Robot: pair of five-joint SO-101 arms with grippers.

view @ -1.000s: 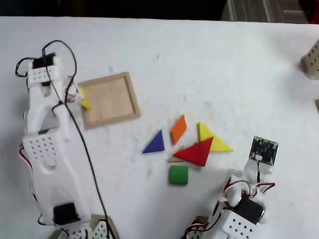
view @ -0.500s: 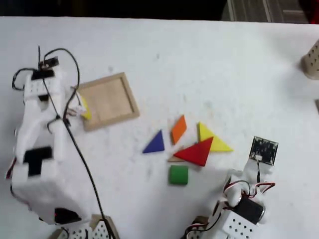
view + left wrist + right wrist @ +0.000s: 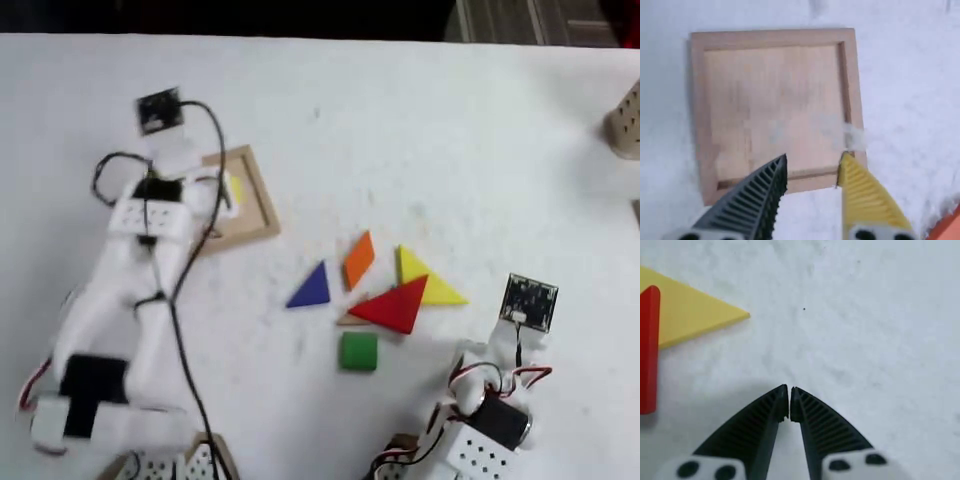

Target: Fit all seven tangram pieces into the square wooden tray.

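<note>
The square wooden tray [image 3: 775, 100] lies flat with nothing inside it; in the high view the tray [image 3: 262, 200] is half covered by the left arm. My left gripper [image 3: 814, 162] hangs open over the tray's edge, one finger black, one yellow, nothing between them; in the high view the left gripper [image 3: 225, 190] is over the tray. Loose pieces lie mid-table: blue triangle [image 3: 311, 287], orange parallelogram [image 3: 358, 259], yellow triangle [image 3: 425, 279], red triangle [image 3: 393, 306], green square [image 3: 358, 351]. My right gripper [image 3: 789, 392] is shut and empty, near the yellow triangle [image 3: 690, 315] and red triangle [image 3: 649, 350].
A thin tan piece [image 3: 346, 321] pokes out beside the red triangle. A wooden pegged object [image 3: 627, 122] stands at the far right edge. The right arm's base [image 3: 490, 420] sits at the front right, and black cables trail along the left arm [image 3: 180, 300].
The left arm has swung from the tray's left side to over the tray, its wrist now farther back and to the right. The right arm and the pieces have not moved.
</note>
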